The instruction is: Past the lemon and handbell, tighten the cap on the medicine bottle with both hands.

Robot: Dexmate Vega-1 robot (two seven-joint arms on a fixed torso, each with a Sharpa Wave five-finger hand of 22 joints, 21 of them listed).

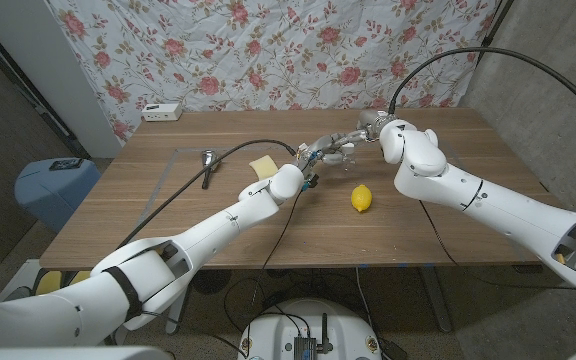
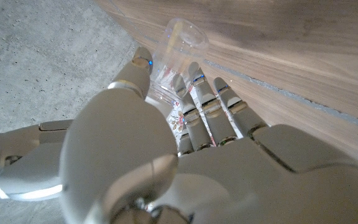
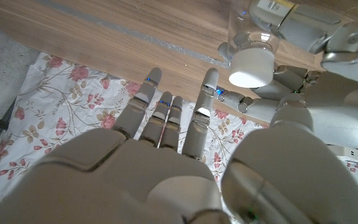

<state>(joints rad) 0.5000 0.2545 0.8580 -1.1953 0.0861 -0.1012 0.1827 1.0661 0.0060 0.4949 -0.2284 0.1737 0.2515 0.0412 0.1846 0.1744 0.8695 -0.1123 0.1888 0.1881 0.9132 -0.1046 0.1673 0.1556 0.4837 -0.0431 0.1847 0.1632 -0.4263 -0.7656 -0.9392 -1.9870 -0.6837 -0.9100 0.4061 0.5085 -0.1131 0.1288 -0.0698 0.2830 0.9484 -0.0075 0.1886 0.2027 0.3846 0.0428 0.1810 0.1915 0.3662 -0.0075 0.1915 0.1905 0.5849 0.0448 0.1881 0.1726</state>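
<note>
the left hand [image 2: 185, 155] grips the clear medicine bottle [image 2: 178, 56] past the lemon [image 1: 362, 199], above the table [image 1: 448, 150]. the right hand [image 3: 166, 168] is spread with nothing in it, just beside the bottle's white cap [image 3: 251, 67]. the handbell [image 1: 208, 158] lies well off to the left.

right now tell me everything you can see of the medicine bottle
The medicine bottle is clear plastic with a white round cap. The left robot hand holds it off the table, fingers and thumb wrapped around its body. It sits past the lemon, mid-table. The right robot hand is close to the cap, fingers spread, not gripping it.
</note>
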